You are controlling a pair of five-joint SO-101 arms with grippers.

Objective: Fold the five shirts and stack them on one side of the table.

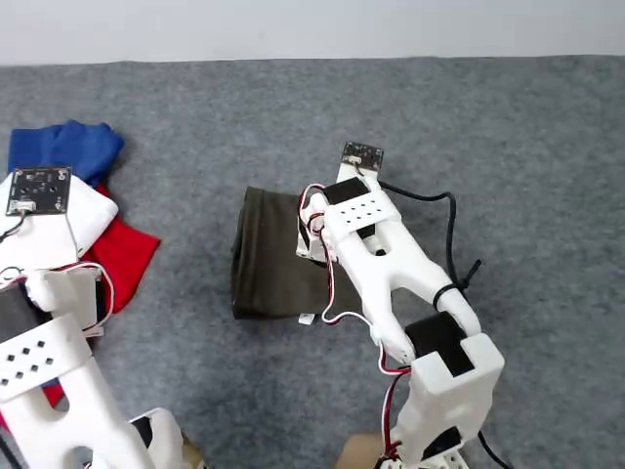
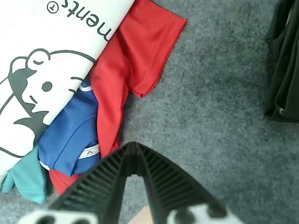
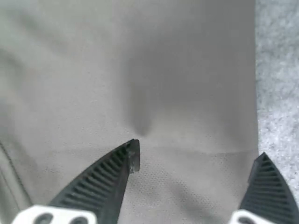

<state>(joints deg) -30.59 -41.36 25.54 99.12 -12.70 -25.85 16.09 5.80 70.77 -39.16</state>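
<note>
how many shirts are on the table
5. Four are piled at the table's left side: white shirt, red shirt, blue shirt, teal shirt. The dark olive shirt lies mid-table. More could hide beneath the pile.

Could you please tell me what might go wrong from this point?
The right jaws stand open over the folded dark shirt; they may pinch only its top layer and pull the fold apart.
The red shirt, blue shirt and white shirt overlap in a heap, so a grab could drag several.
</note>
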